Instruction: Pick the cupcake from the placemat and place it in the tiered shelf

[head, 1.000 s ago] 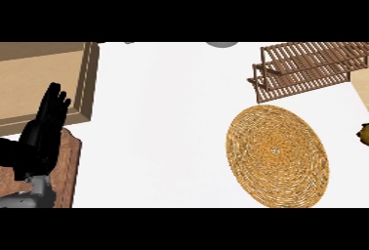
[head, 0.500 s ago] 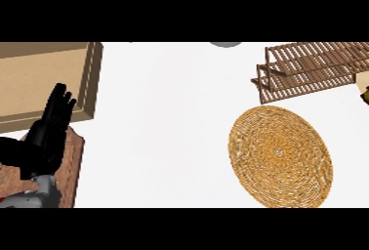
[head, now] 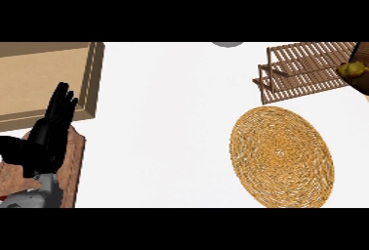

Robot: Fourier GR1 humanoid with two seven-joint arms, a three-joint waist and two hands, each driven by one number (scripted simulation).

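The cupcake [head: 351, 69], yellowish on top, shows at the view's far right edge, level with the right end of the wooden tiered shelf [head: 302, 71]. A dark brown shape shows round it; my right hand [head: 361, 83] is out of view. Below the shelf lies the round woven placemat [head: 281, 156] with nothing on it. My left hand [head: 47, 139] rests open at the far left, fingers pointing up.
A tan box [head: 43, 78] fills the upper left corner. A brown wooden board [head: 72, 161] lies under my left hand. A small grey object [head: 228, 44] peeks in at the top edge. White counter [head: 166, 122] separates the box from the placemat.
The cupcake has travelled up the right edge, from beside the placemat to the shelf's height. The view has shifted slightly. My left hand has stayed where it was.
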